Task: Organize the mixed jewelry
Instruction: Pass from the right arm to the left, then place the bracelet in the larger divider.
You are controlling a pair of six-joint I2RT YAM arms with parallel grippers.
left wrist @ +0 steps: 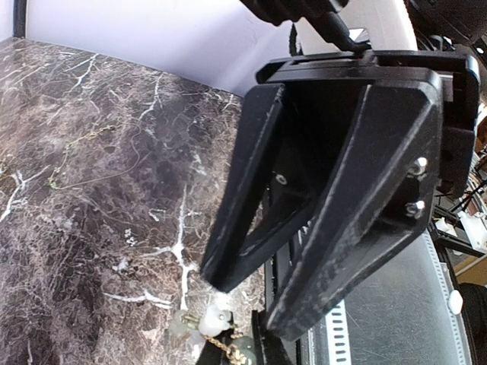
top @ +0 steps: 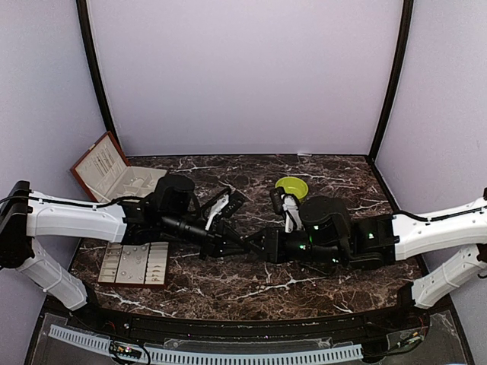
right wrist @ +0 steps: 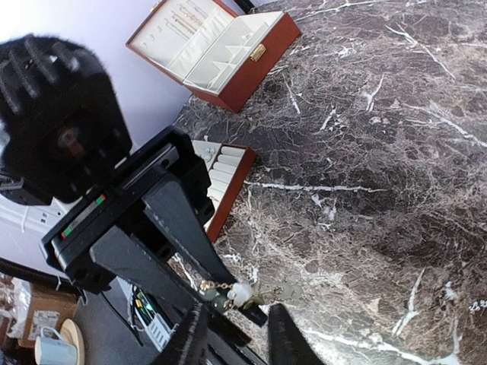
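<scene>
Right wrist view shows one jewelry piece (right wrist: 237, 293), a short gold chain with pale whitish beads, pinched at the tips of the closed left gripper (right wrist: 228, 299) near mid-table. The right gripper (right wrist: 237, 323) stands open, a finger on either side. One cream tray (top: 137, 264), one open reddish-brown box (top: 114, 171) and one green bowl (top: 291, 186) sit farther off.

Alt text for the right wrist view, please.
The left gripper pinches a small gold chain with pale beads just above the right gripper's parted fingertips, over a dark marble table. Behind lie an open reddish-brown box and a cream compartment tray.
</scene>
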